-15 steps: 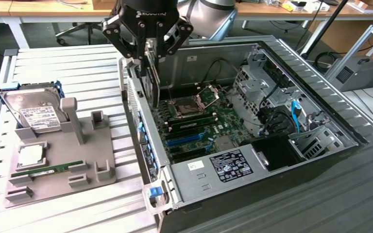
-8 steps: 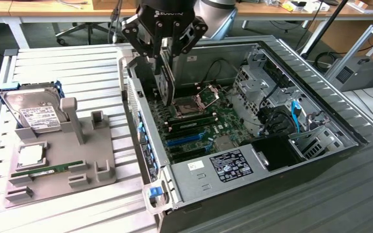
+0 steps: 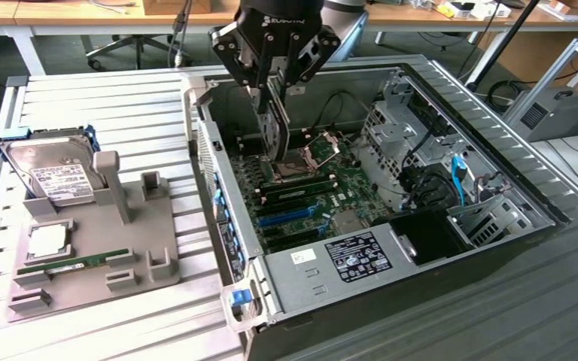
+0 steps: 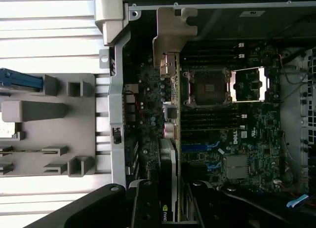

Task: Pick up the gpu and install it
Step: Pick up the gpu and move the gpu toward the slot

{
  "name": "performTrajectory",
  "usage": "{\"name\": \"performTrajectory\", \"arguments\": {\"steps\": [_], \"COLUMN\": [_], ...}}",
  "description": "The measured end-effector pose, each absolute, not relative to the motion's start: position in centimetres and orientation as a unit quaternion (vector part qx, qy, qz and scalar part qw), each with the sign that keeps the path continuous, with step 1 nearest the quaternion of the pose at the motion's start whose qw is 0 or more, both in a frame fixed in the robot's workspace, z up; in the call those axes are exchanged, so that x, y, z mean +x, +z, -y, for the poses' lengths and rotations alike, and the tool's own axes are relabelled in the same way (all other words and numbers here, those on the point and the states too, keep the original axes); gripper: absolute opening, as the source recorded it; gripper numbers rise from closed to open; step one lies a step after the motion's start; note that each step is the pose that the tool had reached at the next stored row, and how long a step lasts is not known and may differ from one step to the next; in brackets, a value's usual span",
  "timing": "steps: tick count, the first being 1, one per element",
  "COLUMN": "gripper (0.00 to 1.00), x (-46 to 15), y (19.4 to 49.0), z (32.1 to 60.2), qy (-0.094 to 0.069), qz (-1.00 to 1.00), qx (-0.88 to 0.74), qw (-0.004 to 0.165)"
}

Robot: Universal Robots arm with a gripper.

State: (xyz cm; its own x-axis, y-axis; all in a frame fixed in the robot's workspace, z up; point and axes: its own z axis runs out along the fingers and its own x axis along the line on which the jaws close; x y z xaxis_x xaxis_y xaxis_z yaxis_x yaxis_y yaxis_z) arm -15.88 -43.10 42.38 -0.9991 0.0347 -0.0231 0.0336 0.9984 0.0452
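STATE: end effector (image 3: 272, 86) clenched on gpu (image 3: 277, 131) | POSITION: gpu hangs at 6 o'clock from end effector, inside open case (image 3: 490, 143), above motherboard (image 3: 309, 199) | AXIS: 12-to-6, exterior view.

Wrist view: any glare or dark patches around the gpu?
Wrist view: the slatted table washes out white, the case interior around the gpu is dim, its bracket catches light; exterior view: even light, motherboard evenly lit, no glare.
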Motion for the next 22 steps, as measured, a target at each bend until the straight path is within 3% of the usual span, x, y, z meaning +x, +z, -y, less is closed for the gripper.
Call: {"name": "performTrajectory", "arguments": {"steps": [22], "gripper": [0.27], "x": [-11.0], "y": [42.4], "z": [43.1], "qy": [0.022], "qz": [-1.000], "qx": [0.017], "qw": [0.012]}}
